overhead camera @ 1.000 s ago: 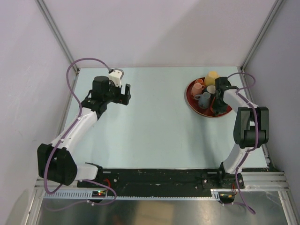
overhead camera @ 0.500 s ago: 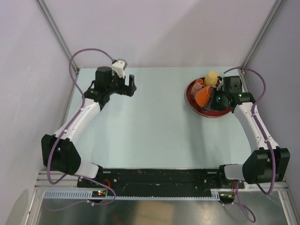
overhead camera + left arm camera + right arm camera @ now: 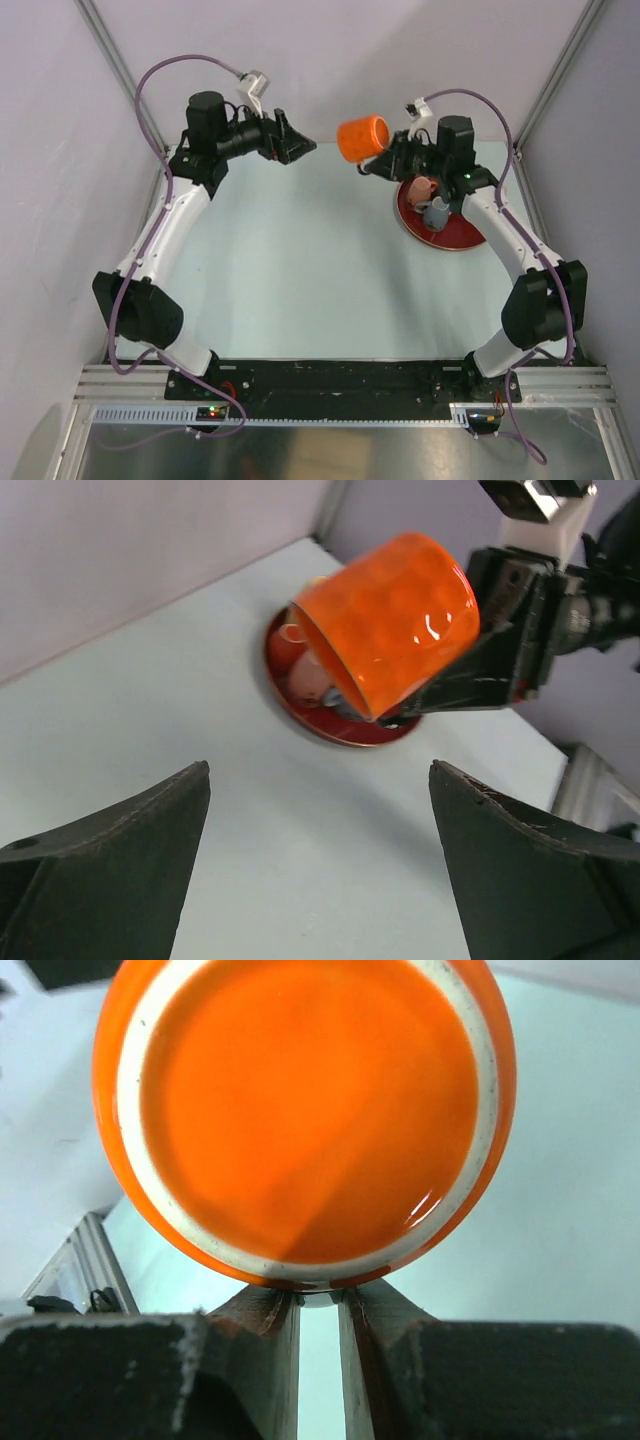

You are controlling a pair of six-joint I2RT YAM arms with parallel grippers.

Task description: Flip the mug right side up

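My right gripper (image 3: 388, 160) is shut on the orange mug (image 3: 362, 138) and holds it in the air, left of the red tray (image 3: 460, 236). The mug lies roughly on its side. Its white-ringed base (image 3: 305, 1110) faces the right wrist camera, and my right gripper (image 3: 320, 1298) pinches it at the lower edge. In the left wrist view the mug (image 3: 390, 620) points its opening down and to the left. My left gripper (image 3: 297, 148) is open and empty, raised, its tips facing the mug with a gap between; its own view shows it (image 3: 320, 772) wide open over bare table.
The red tray (image 3: 340, 738) at the back right holds a pink mug (image 3: 422, 188) and a grey-blue mug (image 3: 437, 212). Grey walls and metal corner posts (image 3: 555, 85) enclose the table on three sides.
My right gripper lifted the orange mug off the tray and carried it up and to the left. My left arm rose and swung right, turning its open gripper towards the mug.
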